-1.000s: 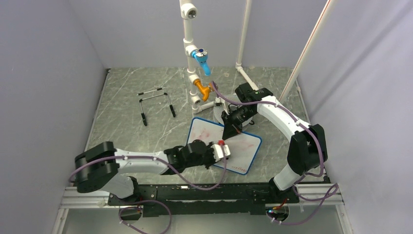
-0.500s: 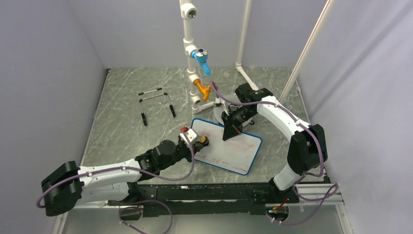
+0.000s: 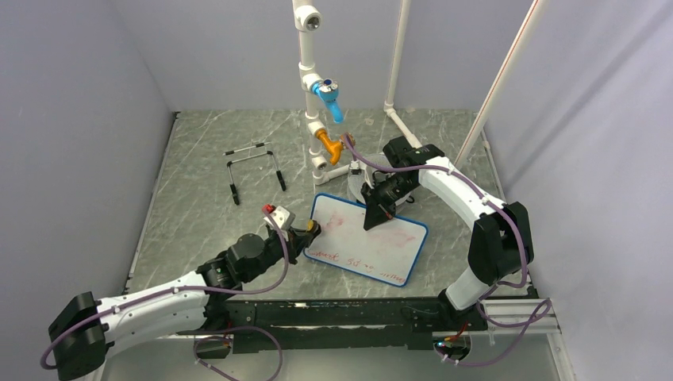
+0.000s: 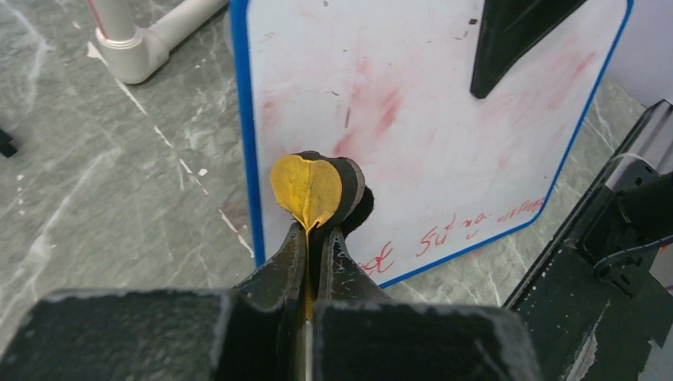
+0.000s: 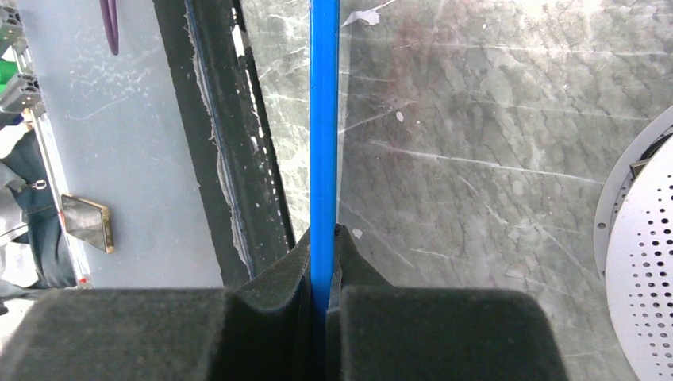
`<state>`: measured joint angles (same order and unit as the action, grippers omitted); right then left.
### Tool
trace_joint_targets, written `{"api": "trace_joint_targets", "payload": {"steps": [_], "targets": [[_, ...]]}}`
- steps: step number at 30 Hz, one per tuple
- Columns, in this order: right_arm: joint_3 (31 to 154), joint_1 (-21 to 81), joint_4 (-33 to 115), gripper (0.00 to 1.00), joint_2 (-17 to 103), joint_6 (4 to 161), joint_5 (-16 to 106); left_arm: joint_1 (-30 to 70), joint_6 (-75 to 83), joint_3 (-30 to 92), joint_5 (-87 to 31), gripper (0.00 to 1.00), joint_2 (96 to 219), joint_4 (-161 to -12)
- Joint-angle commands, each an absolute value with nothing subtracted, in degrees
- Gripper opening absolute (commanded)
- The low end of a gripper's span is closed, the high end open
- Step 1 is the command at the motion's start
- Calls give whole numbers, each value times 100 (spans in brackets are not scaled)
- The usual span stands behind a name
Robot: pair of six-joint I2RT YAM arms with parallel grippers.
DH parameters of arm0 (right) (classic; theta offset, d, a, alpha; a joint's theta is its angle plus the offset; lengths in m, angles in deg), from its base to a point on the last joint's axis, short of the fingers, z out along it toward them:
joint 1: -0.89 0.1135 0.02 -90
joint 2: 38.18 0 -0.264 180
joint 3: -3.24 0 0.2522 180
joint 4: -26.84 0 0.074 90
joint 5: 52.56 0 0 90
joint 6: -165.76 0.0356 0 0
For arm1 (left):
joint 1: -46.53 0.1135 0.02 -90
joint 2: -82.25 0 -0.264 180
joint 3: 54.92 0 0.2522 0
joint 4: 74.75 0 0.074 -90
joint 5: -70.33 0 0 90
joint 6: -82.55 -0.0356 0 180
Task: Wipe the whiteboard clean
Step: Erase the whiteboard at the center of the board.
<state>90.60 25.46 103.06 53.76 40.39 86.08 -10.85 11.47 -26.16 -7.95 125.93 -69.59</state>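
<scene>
The whiteboard (image 3: 379, 238) is held up above the marble table, blue-framed, with pink smears over most of it and red writing (image 3: 349, 260) along its near edge. My left gripper (image 3: 305, 232) is shut on a folded yellow and black eraser pad (image 4: 311, 190) that sits at the board's left edge (image 4: 242, 143). The board also shows in the left wrist view (image 4: 444, 119). My right gripper (image 3: 373, 214) is shut on the board's far edge, its jaws clamped on the blue frame (image 5: 324, 119). It appears as a black wedge in the left wrist view (image 4: 508, 40).
A round grey perforated disc (image 3: 357, 181) lies just behind the board, also in the right wrist view (image 5: 647, 262). A white pipe stand with blue and orange valves (image 3: 319, 119) rises behind it. A wire stand (image 3: 254, 168) sits at the back left. A black rail (image 3: 349, 313) runs along the near edge.
My left gripper with the eraser pad has swept left across the board, from its near middle part to its left edge. The right gripper and board have stayed put.
</scene>
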Motion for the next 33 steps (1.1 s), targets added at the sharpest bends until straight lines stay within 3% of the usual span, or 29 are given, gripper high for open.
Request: {"api": "trace_joint_targets", "payload": {"steps": [1,11,19,25,33], "targets": [[9026,2541,10027,0,5244,3879,8637,-1001,1352,-2666,-485,0,12211,-7312],[8972,2498,9897,0,5116,3980,8629,-750,1671,-2908,-217,0,11952,-7892],[8963,2416,9809,0,5075,4096,8736,-920,1445,-3345,-1227,0,13010,-5984],[8892,2418,9607,0,5097,4338,8625,-1657,1343,-3060,-261,0,13885,-5905],[8864,2408,9570,0,5104,4375,8635,-1680,1872,-2654,1214,0,14933,-6448]]}}
